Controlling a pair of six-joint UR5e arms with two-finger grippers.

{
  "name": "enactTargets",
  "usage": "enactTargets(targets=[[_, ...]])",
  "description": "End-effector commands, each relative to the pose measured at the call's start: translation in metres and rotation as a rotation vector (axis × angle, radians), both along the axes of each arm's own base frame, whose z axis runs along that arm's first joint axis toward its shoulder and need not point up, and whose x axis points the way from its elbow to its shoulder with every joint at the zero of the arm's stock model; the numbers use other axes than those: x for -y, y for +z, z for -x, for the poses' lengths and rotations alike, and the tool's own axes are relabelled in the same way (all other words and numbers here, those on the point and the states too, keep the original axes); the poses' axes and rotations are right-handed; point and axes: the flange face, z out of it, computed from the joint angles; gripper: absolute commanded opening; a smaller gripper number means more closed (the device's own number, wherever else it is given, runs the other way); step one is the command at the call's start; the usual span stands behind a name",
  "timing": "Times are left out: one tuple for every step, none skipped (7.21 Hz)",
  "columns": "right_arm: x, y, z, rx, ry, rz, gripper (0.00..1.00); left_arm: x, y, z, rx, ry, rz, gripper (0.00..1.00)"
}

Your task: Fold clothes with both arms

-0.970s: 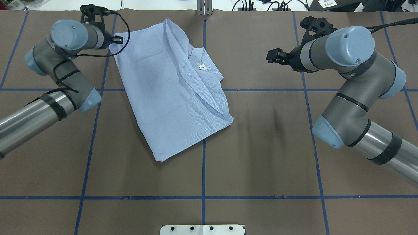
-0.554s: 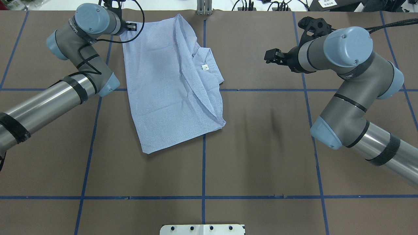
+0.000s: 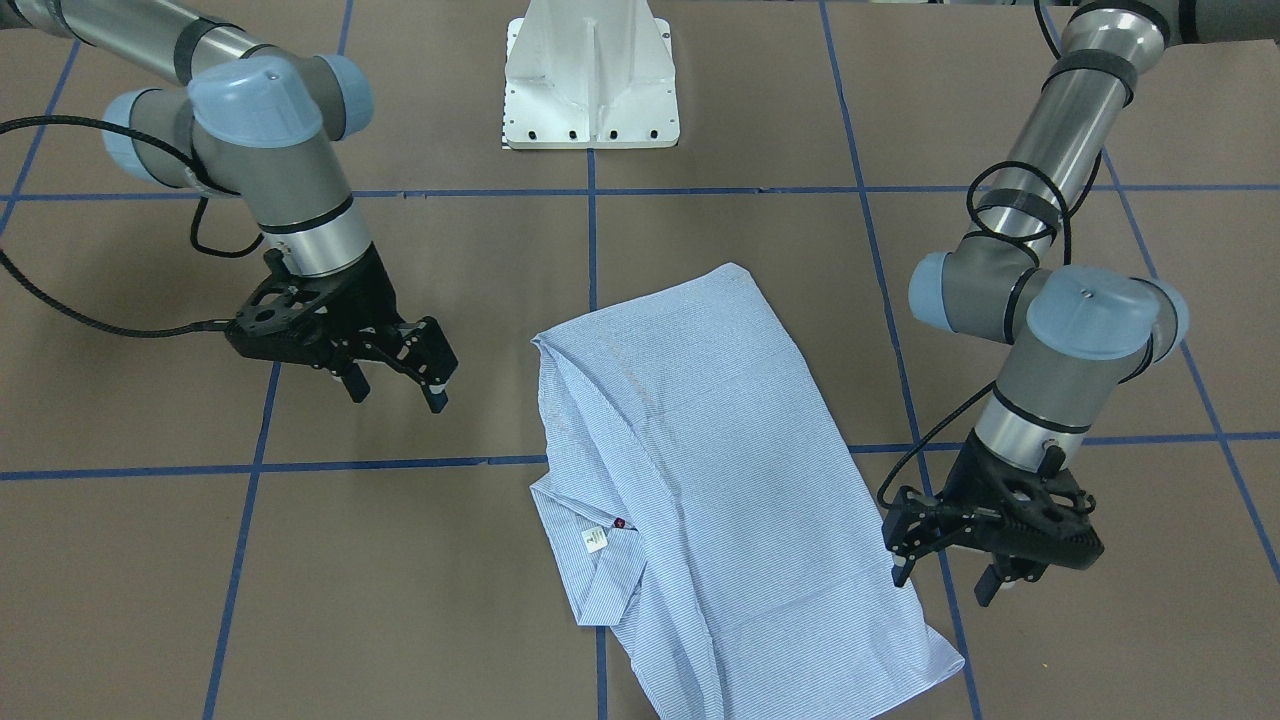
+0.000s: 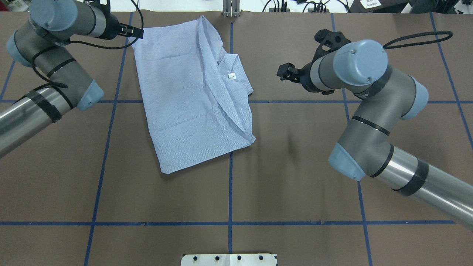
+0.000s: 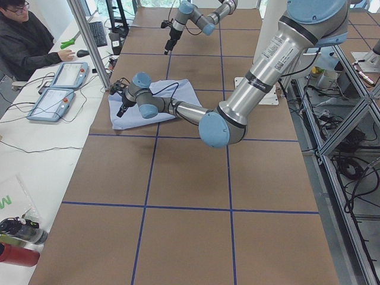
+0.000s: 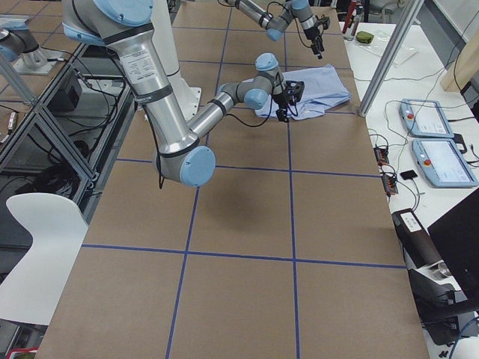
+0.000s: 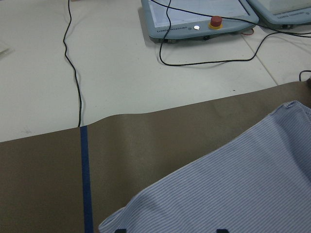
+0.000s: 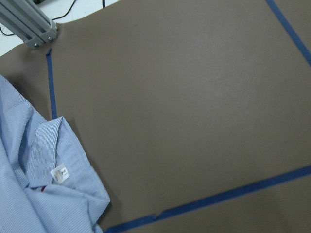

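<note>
The clothes are one light blue striped shirt (image 4: 184, 92), lying folded flat on the brown table left of centre; its collar with a small white label (image 4: 230, 76) faces right. In the front-facing view the shirt (image 3: 700, 470) lies between the two arms. My left gripper (image 4: 139, 33) is open just off the shirt's far left corner, with nothing between its fingers (image 3: 942, 585). The left wrist view looks down on that striped corner (image 7: 233, 194). My right gripper (image 4: 282, 72) hovers open and empty right of the collar (image 3: 395, 392). The right wrist view shows the collar and label (image 8: 60, 173).
The white pedestal base (image 3: 590, 75) stands at the table's near middle. An aluminium post (image 4: 231, 9) rises at the far edge behind the shirt. Two teach pendants (image 5: 59, 89) and cables lie on the white bench beyond, where a person (image 5: 27, 41) sits. Blue tape lines grid the table.
The left gripper dragged the shirt's corner toward the far edge, then let go and rose. The right arm swung left toward the collar.
</note>
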Motion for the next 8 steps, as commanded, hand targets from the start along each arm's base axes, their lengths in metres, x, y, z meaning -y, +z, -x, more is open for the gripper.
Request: enactTargets(targets=[[-0.054,-0.020,0.069,0.001,0.044,0.109,0.97,-0.020,0.002,0.015,-0.024,0.015,-0.010,1.00],[-0.079,-0.027,0.094,0.025,0.085,0.172,0.93,-0.021,-0.001,0.016,-0.032,0.011,-0.007,1.00],[-0.095,-0.028,0.110,0.037,0.153,0.216,0.91,-0.022,0.001,0.017,-0.032,0.010,-0.005,1.00],[-0.100,-0.024,0.118,0.037,0.176,0.250,0.91,-0.023,0.000,0.017,-0.034,0.010,-0.006,1.00],[-0.106,-0.018,0.125,0.051,0.226,0.324,0.90,-0.023,0.000,0.016,-0.036,0.011,-0.006,1.00],[-0.111,-0.012,0.143,0.033,0.221,0.339,0.90,-0.024,-0.001,0.017,-0.037,0.011,-0.008,1.00],[-0.101,-0.024,0.165,0.024,0.233,0.339,0.90,-0.024,-0.002,0.017,-0.038,0.011,-0.010,1.00],[-0.095,-0.026,0.179,0.011,0.237,0.341,0.89,-0.027,0.007,0.016,-0.032,0.014,0.000,1.00]])
